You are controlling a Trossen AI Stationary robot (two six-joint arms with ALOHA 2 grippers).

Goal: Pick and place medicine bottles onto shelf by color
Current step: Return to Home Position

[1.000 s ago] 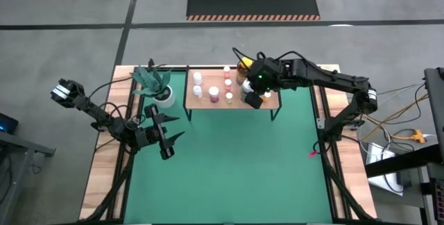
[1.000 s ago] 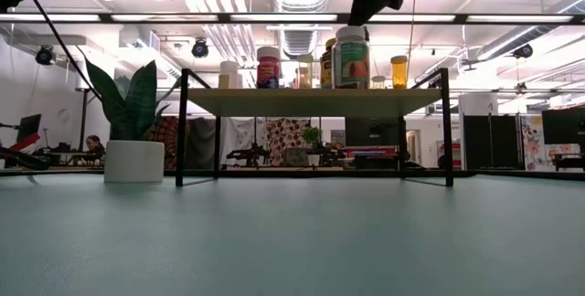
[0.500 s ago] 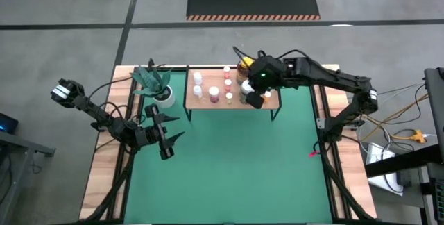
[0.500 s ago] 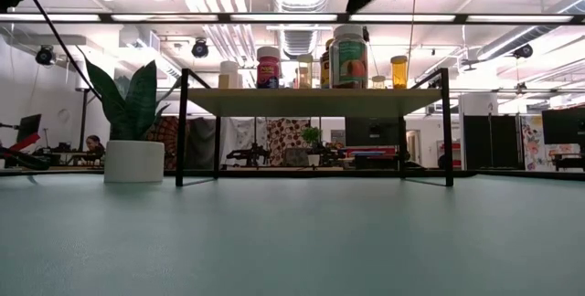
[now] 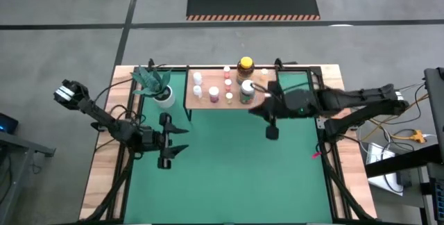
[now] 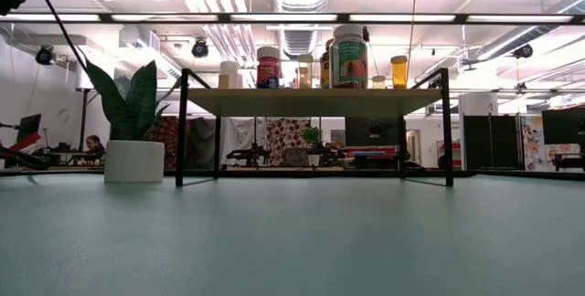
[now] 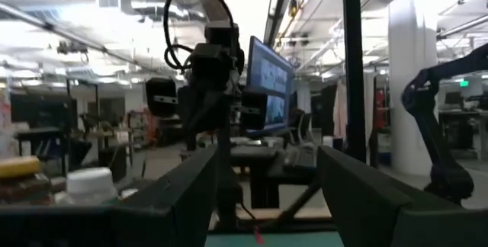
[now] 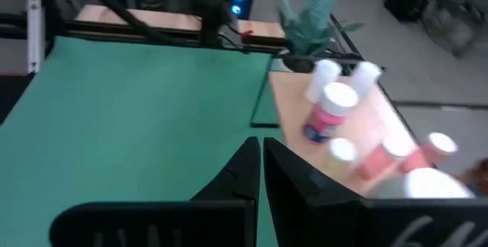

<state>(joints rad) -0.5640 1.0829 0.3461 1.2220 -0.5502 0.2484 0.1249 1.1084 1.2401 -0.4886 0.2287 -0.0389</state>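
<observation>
The shelf (image 5: 205,103) (image 6: 311,102) stands on thin black legs at the far side of the green mat. Several small white-capped medicine bottles (image 5: 214,93) (image 8: 329,110) stand on its board. The dark yellow-lidded jar (image 5: 245,65) and the greenish white-lidded jar (image 5: 247,90) (image 6: 351,58) stand upright at its right part. My right gripper (image 5: 254,107) (image 8: 259,155) is shut and empty, in the air just off the shelf's near right edge. My left gripper (image 5: 182,139) (image 7: 267,155) is open and empty over the mat's left part.
A white pot with a green plant (image 5: 164,94) (image 6: 133,161) stands left of the shelf. The green mat (image 5: 229,176) spreads out near of the shelf. Wooden table strips run along both sides. The right arm reaches in from the table's right edge.
My right gripper has risen off the greenish jar, out of the low view, and drawn back toward the near-right, off the shelf. The jar stays upright on the shelf. My left gripper has shifted a little toward the right.
</observation>
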